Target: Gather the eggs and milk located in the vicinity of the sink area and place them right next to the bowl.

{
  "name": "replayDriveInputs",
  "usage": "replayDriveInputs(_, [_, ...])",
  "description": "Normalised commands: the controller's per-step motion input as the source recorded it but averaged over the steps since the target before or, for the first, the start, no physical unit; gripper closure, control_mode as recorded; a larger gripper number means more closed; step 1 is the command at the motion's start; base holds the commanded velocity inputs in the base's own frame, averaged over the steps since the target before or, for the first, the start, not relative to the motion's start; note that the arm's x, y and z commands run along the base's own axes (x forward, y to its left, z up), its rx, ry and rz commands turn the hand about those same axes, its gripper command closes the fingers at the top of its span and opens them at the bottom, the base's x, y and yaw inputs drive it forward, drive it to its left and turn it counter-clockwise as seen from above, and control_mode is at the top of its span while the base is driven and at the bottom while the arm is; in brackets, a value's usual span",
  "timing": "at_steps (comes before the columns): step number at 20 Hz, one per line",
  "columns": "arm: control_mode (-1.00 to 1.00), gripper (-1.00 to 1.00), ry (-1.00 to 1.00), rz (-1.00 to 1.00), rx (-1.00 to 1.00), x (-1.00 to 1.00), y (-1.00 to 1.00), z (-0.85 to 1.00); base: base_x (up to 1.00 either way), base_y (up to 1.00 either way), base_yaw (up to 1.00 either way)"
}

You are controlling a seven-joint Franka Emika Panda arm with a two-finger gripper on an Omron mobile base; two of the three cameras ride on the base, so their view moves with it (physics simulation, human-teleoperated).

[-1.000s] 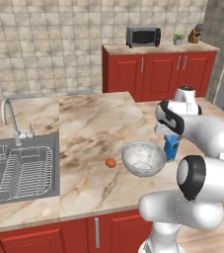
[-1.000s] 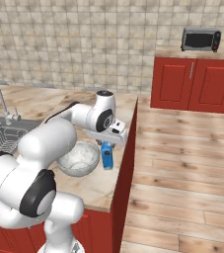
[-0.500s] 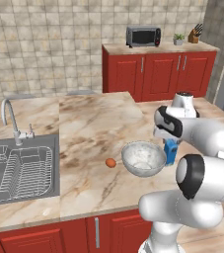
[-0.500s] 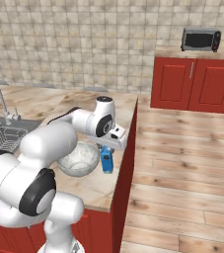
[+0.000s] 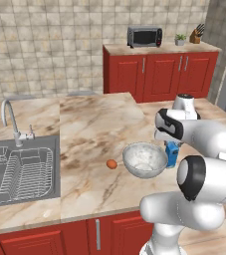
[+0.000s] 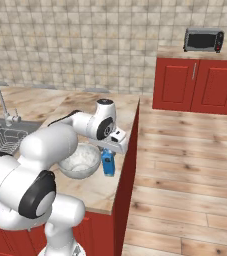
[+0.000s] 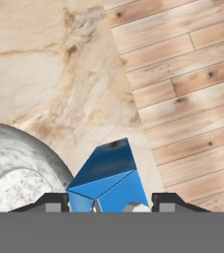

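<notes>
The blue milk carton (image 5: 172,153) stands upright just right of the speckled bowl (image 5: 145,160), close to the counter's right edge. My gripper (image 7: 109,203) comes down on it from above, shut on the milk (image 7: 108,178), one dark finger tip on each side. In the right base view the milk (image 6: 108,163) hangs under the gripper (image 6: 110,150), beside the bowl (image 6: 80,161). The bowl's rim (image 7: 15,168) curves at the lower left of the hand view. The small brown egg (image 5: 112,164) lies on the counter left of the bowl. The steel sink (image 5: 20,169) is far left.
A wire rack lies in the sink and a curved faucet (image 5: 10,117) rises behind it. The counter drops to wooden floor (image 7: 192,99) right beside the carton. Red cabinets (image 5: 159,74) with a toaster oven (image 5: 144,36) stand at the back.
My hand has come down a little with the milk carton in it, beside the bowl. The egg and the bowl have not moved.
</notes>
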Motion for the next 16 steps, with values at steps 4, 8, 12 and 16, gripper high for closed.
replayDriveInputs(4, [-1.00, 1.00, 0.00, -0.04, 0.00, 0.00, 0.01, -0.03, 0.00, 0.00, 0.00])
replayDriveInputs(8, [-1.00, 1.00, -0.03, -0.03, 0.00, 0.00, 0.07, 0.00, 0.00, 0.00, 0.00])
replayDriveInputs(12, [-1.00, 1.00, -0.04, 0.00, 0.04, 0.00, 0.10, 0.00, 0.00, 0.00, 0.00])
replayDriveInputs(16, [-1.00, 1.00, -0.01, 0.00, 0.02, 0.00, 0.03, -0.04, 0.00, 0.00, 0.00])
